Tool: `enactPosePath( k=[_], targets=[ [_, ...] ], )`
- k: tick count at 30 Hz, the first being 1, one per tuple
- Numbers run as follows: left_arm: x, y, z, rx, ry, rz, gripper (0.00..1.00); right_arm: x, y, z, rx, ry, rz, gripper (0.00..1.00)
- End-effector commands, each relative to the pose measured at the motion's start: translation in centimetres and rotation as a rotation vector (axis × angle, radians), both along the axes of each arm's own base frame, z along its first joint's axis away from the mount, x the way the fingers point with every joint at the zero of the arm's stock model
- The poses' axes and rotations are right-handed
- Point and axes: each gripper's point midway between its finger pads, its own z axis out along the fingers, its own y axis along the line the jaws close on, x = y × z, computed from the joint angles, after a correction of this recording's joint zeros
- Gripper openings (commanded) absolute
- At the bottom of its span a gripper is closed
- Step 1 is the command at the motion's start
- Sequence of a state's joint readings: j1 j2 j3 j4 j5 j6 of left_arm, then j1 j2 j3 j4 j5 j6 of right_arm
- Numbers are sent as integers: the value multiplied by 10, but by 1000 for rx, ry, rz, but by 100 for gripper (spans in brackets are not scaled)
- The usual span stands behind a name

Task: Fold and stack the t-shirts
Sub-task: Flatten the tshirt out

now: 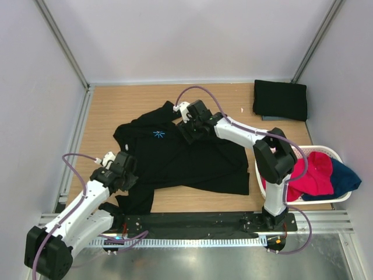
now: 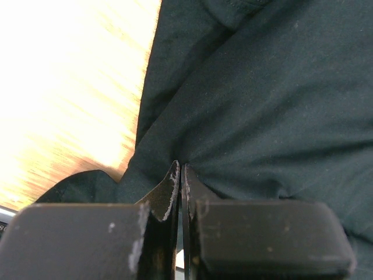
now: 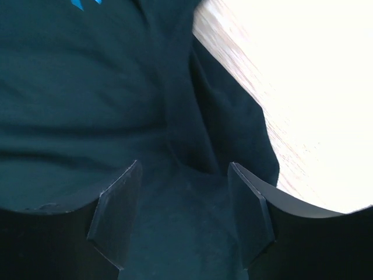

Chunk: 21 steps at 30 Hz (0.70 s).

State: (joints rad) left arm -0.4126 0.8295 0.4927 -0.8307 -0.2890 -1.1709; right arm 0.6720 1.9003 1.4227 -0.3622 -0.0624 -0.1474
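Observation:
A black collared t-shirt (image 1: pixel 192 158) with a light-blue starburst mark (image 1: pixel 158 134) lies spread and rumpled on the wooden table (image 1: pixel 116 102). My left gripper (image 1: pixel 129 170) sits at the shirt's near-left edge. In the left wrist view its jaws are pressed together, and the cloth (image 2: pixel 262 105) puckers at the left gripper's tips (image 2: pixel 180 167). My right gripper (image 1: pixel 187 129) hovers over the shirt's far side near the sleeve. In the right wrist view the right gripper (image 3: pixel 185 170) is open above the dark cloth (image 3: pixel 87 87), with nothing between the fingers. A second black t-shirt (image 1: pixel 280 100) lies folded at the back right.
A white oval basket (image 1: pixel 335 200) stands at the right edge, holding red cloth (image 1: pixel 312 175) and dark blue cloth (image 1: pixel 344 178). Grey walls with metal posts enclose the table on three sides. The arm bases sit along the near rail (image 1: pixel 192 224).

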Motion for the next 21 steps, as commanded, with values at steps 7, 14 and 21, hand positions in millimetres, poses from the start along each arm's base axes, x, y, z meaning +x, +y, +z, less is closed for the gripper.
enactPosePath(
  k=[7,14,21],
  targets=[
    [-4,13,0,57,-5,24,0,34,-11,-10,-182,-131,-34,46],
    [-5,21,4,91,-12,47,0,60,-31,20,-196,-236,-135,1],
    [-8,37,8,140,-32,139,0,112,-89,41,-110,-243,-360,1]
  ],
)
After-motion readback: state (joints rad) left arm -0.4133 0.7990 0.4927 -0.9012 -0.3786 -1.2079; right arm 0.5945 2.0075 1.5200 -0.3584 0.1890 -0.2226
